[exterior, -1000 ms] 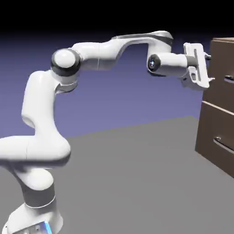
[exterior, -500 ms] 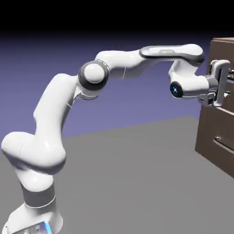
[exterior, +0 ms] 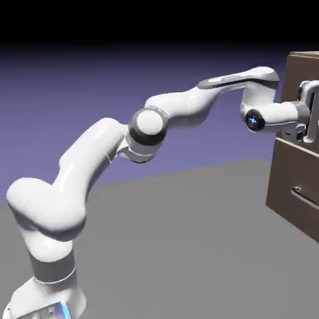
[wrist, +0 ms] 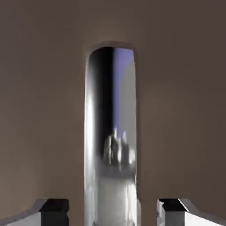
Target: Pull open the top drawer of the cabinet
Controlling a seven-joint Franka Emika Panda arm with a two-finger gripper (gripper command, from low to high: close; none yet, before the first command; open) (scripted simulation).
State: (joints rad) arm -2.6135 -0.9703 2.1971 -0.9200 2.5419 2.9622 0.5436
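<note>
Wood grain of the brown top drawer [wrist: 39, 110] fills the hand view, its shiny grey metal bar handle [wrist: 110, 132] between the claw [wrist: 112, 212] tips, not clamped. Outside, the tall dark-brown cabinet [exterior: 299, 180] stands on the grey bench [exterior: 187, 249] before a blue-violet backdrop [exterior: 93, 81].

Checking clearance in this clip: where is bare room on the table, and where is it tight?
The grey table lies bare between the arm's base and the cabinet. It is crowded at the top drawer, where the gripper sits against the front. In the hand view its handle runs between the fingertips.
</note>
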